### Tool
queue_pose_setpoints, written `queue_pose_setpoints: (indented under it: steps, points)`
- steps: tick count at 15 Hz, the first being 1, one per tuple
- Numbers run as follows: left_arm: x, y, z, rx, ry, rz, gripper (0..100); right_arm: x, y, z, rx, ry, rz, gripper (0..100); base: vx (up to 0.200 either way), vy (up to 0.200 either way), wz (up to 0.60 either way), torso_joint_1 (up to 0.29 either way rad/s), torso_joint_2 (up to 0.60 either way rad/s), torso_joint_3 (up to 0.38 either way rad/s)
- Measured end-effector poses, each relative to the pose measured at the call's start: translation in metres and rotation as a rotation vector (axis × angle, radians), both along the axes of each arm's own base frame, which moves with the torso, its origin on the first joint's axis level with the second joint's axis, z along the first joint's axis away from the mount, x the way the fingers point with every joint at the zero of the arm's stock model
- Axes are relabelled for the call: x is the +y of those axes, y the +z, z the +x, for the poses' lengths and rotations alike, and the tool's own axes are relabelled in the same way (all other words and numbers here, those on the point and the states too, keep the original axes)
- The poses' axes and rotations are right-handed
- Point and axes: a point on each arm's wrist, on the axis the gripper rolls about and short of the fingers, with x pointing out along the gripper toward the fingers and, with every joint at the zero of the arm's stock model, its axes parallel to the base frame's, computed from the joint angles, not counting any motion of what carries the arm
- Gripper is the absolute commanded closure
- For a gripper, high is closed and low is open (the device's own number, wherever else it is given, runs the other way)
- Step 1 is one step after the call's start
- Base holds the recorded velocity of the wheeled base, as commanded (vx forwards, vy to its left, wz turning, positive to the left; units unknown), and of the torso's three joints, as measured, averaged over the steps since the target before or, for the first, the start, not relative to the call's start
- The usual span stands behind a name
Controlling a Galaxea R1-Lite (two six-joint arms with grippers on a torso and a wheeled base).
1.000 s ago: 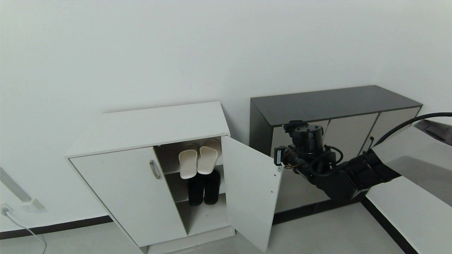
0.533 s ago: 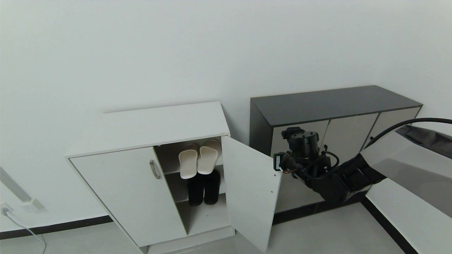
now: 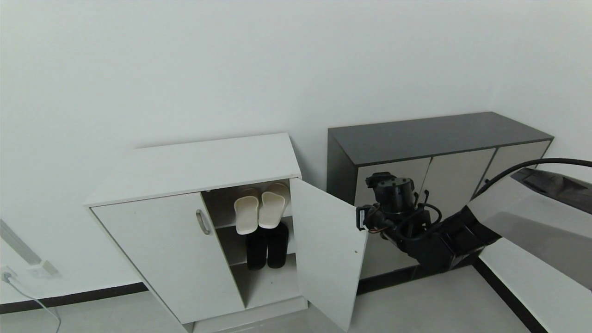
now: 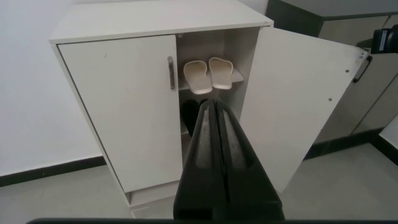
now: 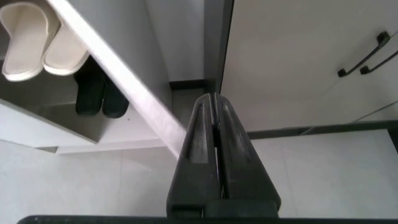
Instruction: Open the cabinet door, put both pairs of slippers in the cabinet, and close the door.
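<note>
White cabinet (image 3: 194, 166), right door (image 3: 326, 249) swung open, left door (image 3: 171, 254) shut. 2 pairs inside: cream slippers (image 3: 259, 212) on the upper shelf, black slippers (image 3: 266, 249) on the shelf below. Right pincer (image 5: 215, 102) fingers together at the door's free edge, dark sideboard (image 3: 434, 134) close behind. Left pincer (image 4: 216, 109) together, facing the opening from well back.

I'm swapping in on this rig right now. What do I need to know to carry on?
Left hand: shut, empty, facing the cabinet front.
Right hand: shut, empty, at the free edge of the open right door.
Cream slippers sit inside, directly above the black slippers.
Done: door opened, both pairs in.
To do: swing the door closed.
</note>
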Motion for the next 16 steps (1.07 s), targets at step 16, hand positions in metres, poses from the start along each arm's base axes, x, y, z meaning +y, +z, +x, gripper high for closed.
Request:
queue_pose_setpoints:
  steps: [16]
  points:
    - [0.0,0.0,0.0,0.0,0.0,0.0,100,0.047,0.027,-0.122,-0.039,0.31,-0.038,100,0.0,0.0,0.07,0.001,0.0,0.001]
